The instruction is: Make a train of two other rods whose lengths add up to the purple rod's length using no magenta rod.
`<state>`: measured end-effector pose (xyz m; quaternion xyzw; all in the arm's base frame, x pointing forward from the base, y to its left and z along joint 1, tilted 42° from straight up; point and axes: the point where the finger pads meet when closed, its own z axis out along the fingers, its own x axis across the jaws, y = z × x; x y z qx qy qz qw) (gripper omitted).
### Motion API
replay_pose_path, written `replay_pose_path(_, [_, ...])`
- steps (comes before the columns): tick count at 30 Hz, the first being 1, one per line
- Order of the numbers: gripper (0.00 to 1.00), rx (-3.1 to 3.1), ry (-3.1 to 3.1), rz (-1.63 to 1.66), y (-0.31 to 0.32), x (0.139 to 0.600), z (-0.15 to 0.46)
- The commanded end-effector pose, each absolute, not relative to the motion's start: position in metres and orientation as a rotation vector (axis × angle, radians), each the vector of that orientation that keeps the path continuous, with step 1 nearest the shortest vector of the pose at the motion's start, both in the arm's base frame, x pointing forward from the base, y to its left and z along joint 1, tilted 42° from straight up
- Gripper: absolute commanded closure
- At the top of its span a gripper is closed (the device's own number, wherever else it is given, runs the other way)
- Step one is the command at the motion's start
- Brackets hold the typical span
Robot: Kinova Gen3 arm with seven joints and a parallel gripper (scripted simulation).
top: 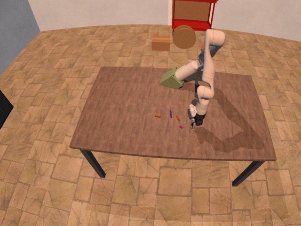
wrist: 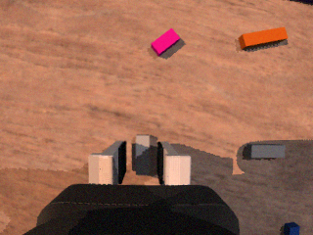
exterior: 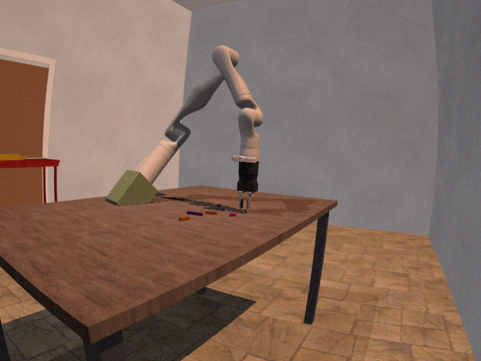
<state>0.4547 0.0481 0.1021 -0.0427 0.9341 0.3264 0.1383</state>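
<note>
My gripper (top: 193,126) (exterior: 245,205) (wrist: 142,156) is open, pointing down, low over a grey rod (wrist: 143,153) that lies between and below its fingers, with a gap visible at each side. A second grey rod (wrist: 267,151) lies to the right in the wrist view, crosswise to the first. A blue rod (wrist: 291,228) is at that view's bottom right corner. The purple rod (top: 170,114) (exterior: 194,213) lies between an orange rod (top: 178,117) (exterior: 210,212) (wrist: 264,38) and another orange rod (top: 157,116) (exterior: 184,218). Arm and gripper hide the grey rods in the top view.
A magenta rod (top: 180,126) (exterior: 232,214) (wrist: 165,42) lies beside the gripper, ahead of the fingers in the wrist view. The green arm base (top: 171,78) (exterior: 134,189) stands toward the back of the table (top: 126,97). The arm's shadow covers the second grey rod's surroundings.
</note>
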Motion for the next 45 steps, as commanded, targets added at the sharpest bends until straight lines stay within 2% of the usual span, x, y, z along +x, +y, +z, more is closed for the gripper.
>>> replay_pose_path(1, [0.46, -0.124, 2.701, 0.944, 0.049, 0.455, 0.101])
replay_pose_path(45, [0.46, -0.124, 2.701, 0.944, 0.058, 0.458, 0.091])
